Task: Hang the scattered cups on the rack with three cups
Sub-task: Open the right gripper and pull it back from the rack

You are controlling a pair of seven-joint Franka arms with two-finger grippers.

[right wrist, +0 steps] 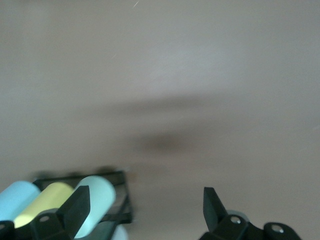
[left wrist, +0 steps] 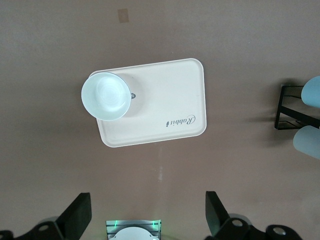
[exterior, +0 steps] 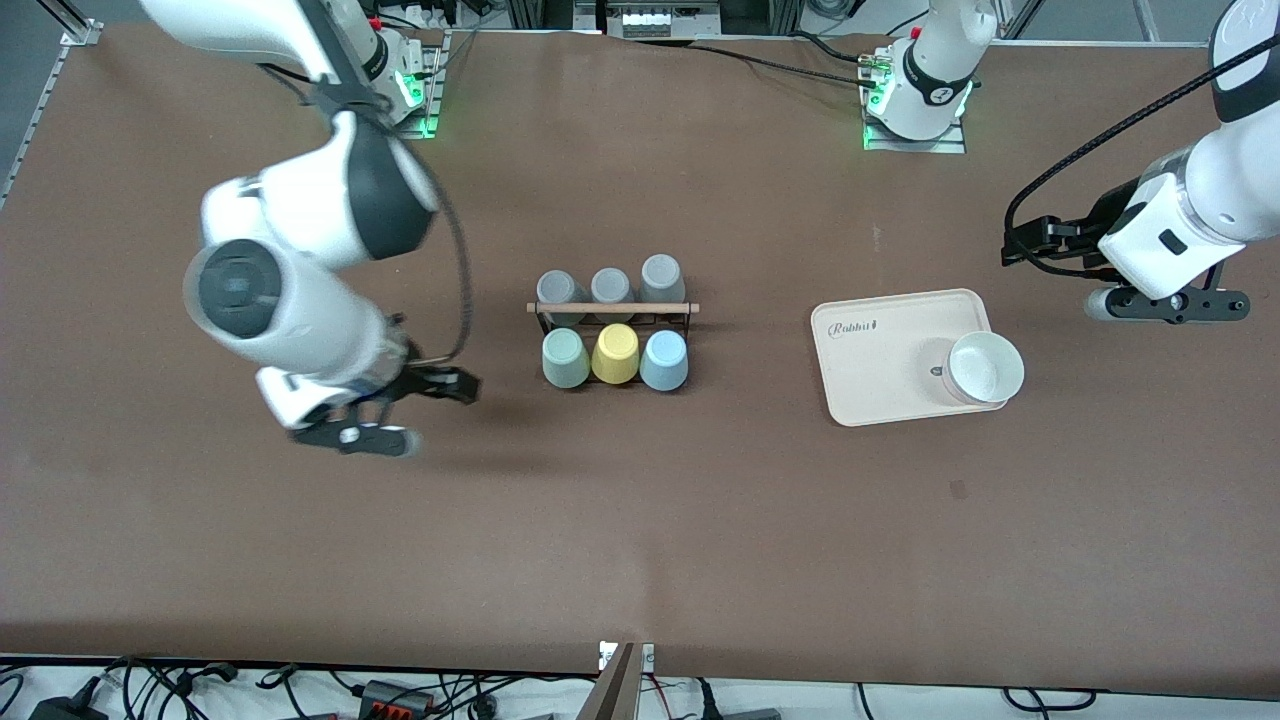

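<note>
The right gripper [exterior: 440, 385] hovers over bare table at the rack's nine o'clock, fingers spread wide and empty. The rack [exterior: 612, 310] sits mid-table; the mint green cup [exterior: 565, 358], yellow cup [exterior: 615, 353] and light blue cup [exterior: 663, 360] hang on its row nearer the front camera, with three grey cups [exterior: 611, 286] at their twelve o'clock. At three o'clock lies the cream tray [exterior: 880, 350] with a white bowl [exterior: 985, 367]. The left gripper [exterior: 1040, 245] waits over the table, wide and empty.

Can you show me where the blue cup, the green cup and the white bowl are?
light blue cup [exterior: 663, 360], front view, on its side wall, hung on the rack.
mint green cup [exterior: 565, 358], front view, on its side wall, hung on the rack.
white bowl [exterior: 986, 367], front view, inside its hollow, on the tray.
</note>
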